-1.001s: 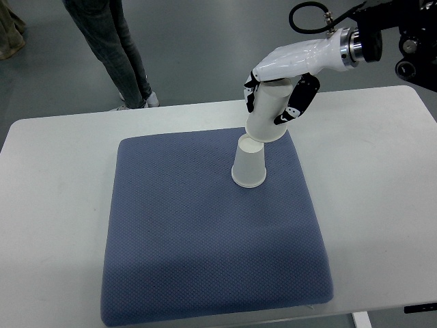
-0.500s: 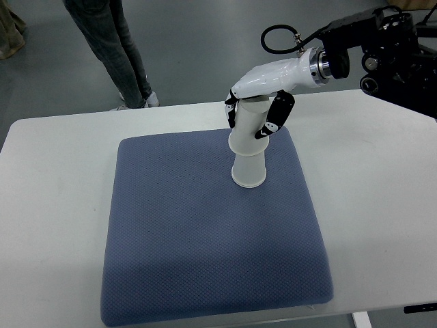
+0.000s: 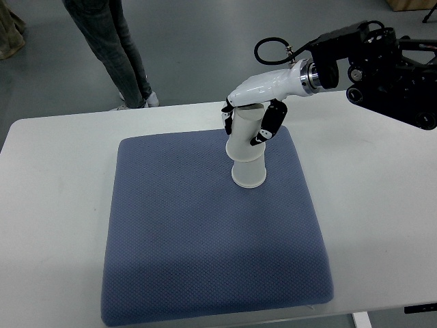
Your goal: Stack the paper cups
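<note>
Two white paper cups stand upside down on the blue pad (image 3: 205, 225), near its far right part. The lower cup (image 3: 248, 173) rests on the pad. The upper cup (image 3: 244, 133) sits over it, leaning a little to the left. My right hand (image 3: 247, 123) reaches in from the right edge and its black-tipped fingers are curled around the upper cup. The left arm does not show.
The pad lies on a white table (image 3: 382, 205) with bare surface on both sides. A person's legs (image 3: 116, 48) stand on the grey floor beyond the table's far edge, at the upper left.
My right hand has carried the upper cup left and down. A second ago it was tilted just above the lower cup; now it sits over it, more upright.
</note>
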Robot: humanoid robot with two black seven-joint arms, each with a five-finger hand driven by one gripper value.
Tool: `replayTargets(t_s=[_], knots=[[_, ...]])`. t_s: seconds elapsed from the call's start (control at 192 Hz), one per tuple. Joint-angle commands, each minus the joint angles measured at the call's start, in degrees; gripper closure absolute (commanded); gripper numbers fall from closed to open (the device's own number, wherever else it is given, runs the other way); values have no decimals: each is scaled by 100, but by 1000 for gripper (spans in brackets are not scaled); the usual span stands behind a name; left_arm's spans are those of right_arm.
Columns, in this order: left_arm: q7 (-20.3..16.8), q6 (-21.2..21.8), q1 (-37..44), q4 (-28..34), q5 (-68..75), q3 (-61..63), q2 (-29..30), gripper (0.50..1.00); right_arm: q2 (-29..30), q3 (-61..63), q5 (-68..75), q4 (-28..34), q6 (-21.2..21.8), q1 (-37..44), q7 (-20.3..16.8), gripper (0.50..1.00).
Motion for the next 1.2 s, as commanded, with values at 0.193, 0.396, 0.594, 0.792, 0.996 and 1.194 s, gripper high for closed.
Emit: replayTargets(t_s=[0.193,0.396,0.594,0.792,0.996,1.194], knots=[[0,-2,0,0,2,-2,0,500,81,8,2,-119,-110,-83,1,861],[0,-2,0,0,-7,-2,0,500,72,8,-7,-277,-137,-127,1,861],[0,-2,0,0,2,-2,0,500,64,8,-7,-339,-128,-127,1,859],[0,7,0,0,2,6,0,500,81,8,-7,-383,-146,-233,1,846],[0,-2,0,0,-7,-2,0,500,152,-1,28,-383,-146,-303,1,763],[0,-2,0,0,-7,-2,0,500,143,8,99,-383,-137,-303,1,640]])
